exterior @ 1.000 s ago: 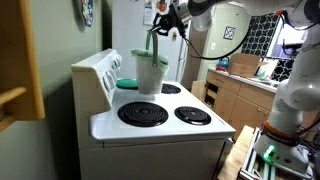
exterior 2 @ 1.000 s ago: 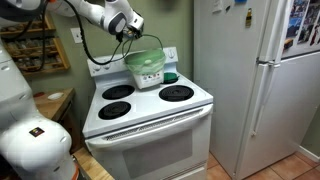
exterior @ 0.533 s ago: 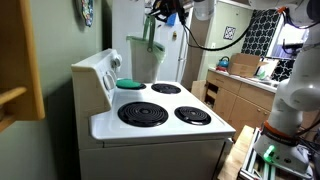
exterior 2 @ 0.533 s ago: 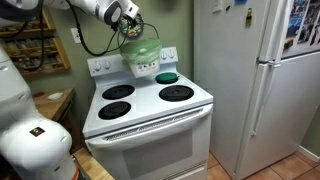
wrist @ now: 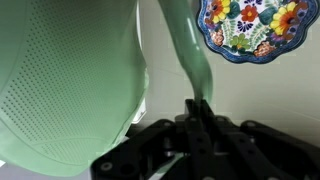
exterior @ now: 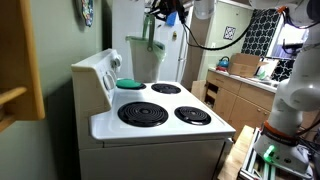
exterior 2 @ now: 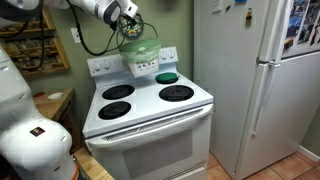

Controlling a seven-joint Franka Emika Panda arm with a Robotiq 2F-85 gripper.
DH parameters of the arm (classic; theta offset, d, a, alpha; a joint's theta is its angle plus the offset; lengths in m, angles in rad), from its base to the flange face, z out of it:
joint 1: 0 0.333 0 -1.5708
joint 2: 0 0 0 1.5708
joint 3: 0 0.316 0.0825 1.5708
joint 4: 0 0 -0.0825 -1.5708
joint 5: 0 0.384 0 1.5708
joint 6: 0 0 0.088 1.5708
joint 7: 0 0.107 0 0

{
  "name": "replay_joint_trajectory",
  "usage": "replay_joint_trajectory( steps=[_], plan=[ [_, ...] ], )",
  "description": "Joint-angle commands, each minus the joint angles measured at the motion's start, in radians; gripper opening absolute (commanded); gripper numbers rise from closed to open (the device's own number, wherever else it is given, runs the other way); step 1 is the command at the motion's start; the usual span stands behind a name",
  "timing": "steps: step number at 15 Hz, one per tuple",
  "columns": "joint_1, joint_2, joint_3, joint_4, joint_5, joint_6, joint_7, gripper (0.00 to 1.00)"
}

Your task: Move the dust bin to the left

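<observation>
The dust bin (exterior: 146, 58) is a pale whitish-green plastic bin with a darker green rim. It hangs in the air above the back of the white stove (exterior: 160, 128), clear of the burners, in both exterior views (exterior 2: 141, 56). My gripper (exterior: 157, 14) is above it, shut on a thin green upright part of the bin's handle (wrist: 190, 50). In the wrist view the gripper (wrist: 200, 108) pinches this strip, and the bin's dotted green top fills the left side. A flat teal-green disc (exterior: 130, 84) lies on a back burner (exterior 2: 167, 76).
The stove's raised control panel (exterior: 97, 75) stands behind the burners. A white fridge (exterior 2: 255, 80) stands beside the stove. A colourful plate (wrist: 250, 25) hangs on the wall. Wooden counters (exterior: 240, 95) with a kettle lie beyond.
A second ago the bin sat low over the back burner; it has since been lifted up off the stove in my gripper. Over the last half second it has barely moved.
</observation>
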Motion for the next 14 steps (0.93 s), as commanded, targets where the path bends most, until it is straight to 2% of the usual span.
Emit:
replay_joint_trajectory(
  steps=[1,2,7,14],
  plan=[
    [-0.001,0.001,0.000,0.004,-0.007,-0.003,0.007,0.06],
    [-0.004,-0.001,-0.001,0.006,-0.011,0.002,0.009,0.02],
    [-0.019,0.001,-0.018,0.052,-0.020,0.007,-0.002,0.02],
    [-0.022,0.098,-0.030,0.269,-0.013,0.020,-0.005,0.02]
  ],
)
